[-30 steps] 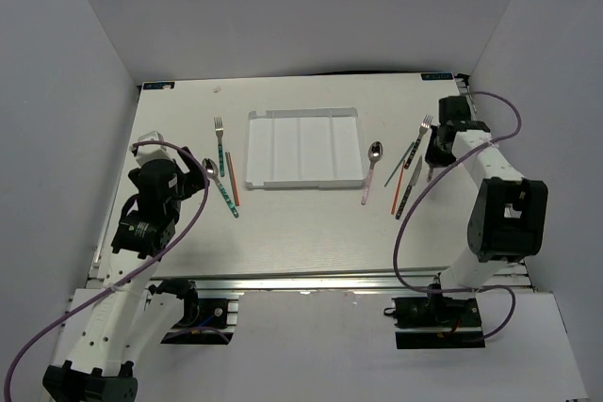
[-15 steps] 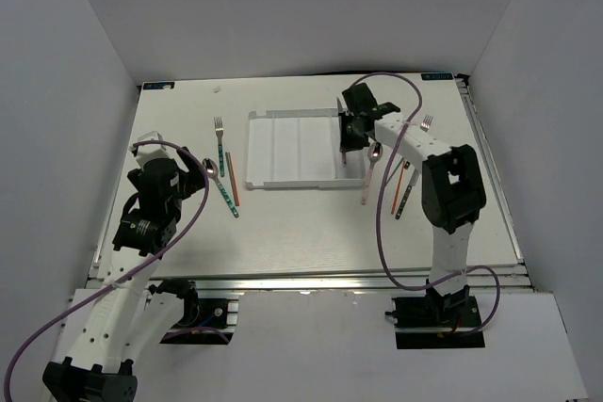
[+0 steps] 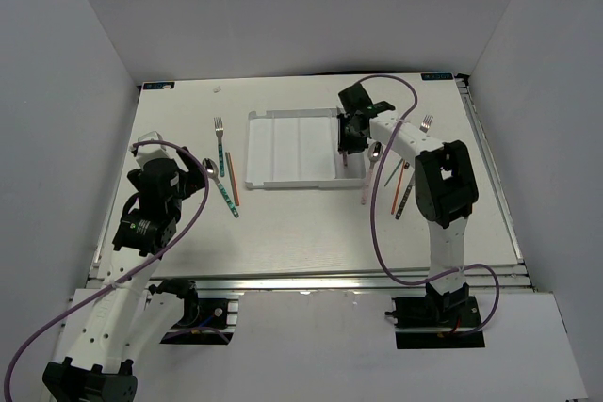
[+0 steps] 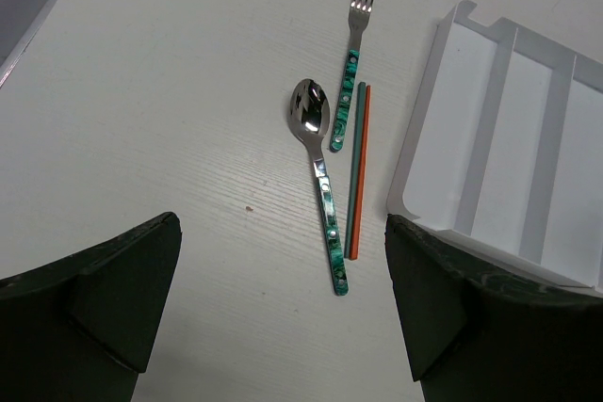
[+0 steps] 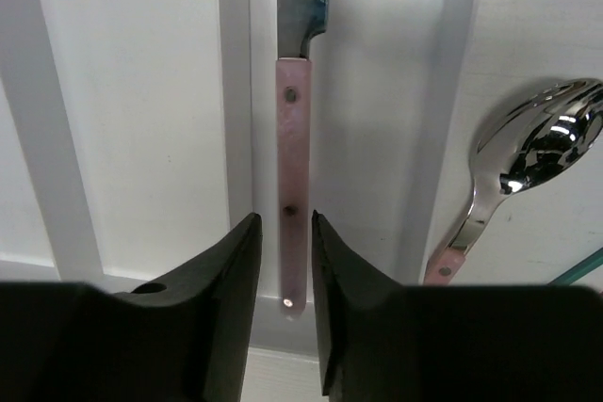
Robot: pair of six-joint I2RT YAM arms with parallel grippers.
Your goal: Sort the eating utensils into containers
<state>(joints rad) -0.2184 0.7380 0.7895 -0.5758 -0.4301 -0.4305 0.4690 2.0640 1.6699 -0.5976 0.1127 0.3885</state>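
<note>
My right gripper (image 3: pixel 347 143) (image 5: pixel 285 223) hangs low over the rightmost compartment of the white tray (image 3: pixel 283 148) (image 5: pixel 236 91). A pink-handled utensil (image 5: pixel 293 129) lies along that compartment between its slightly open jaws, with a thin gap on the left side. A pink-handled spoon (image 3: pixel 370 171) (image 5: pixel 528 157) lies just right of the tray. Left of the tray (image 4: pixel 528 167) are a teal fork (image 3: pixel 220 138) (image 4: pixel 353 54), a teal spoon (image 3: pixel 220 184) (image 4: pixel 320 176) and two chopsticks (image 3: pixel 231 179) (image 4: pixel 361 167). My left gripper (image 3: pixel 184 171) (image 4: pixel 281 233) is wide open above bare table near them.
Further right lie a fork (image 3: pixel 421 138), a dark-handled knife (image 3: pixel 407 197) and thin chopsticks (image 3: pixel 399 181). White walls enclose the table on three sides. The arm bases stand at the near edge.
The right arm swung from the right-hand utensil group to the tray's rightmost compartment, bringing the pink-handled utensil. Its jaws have since parted around the handle. The left arm has not moved.
</note>
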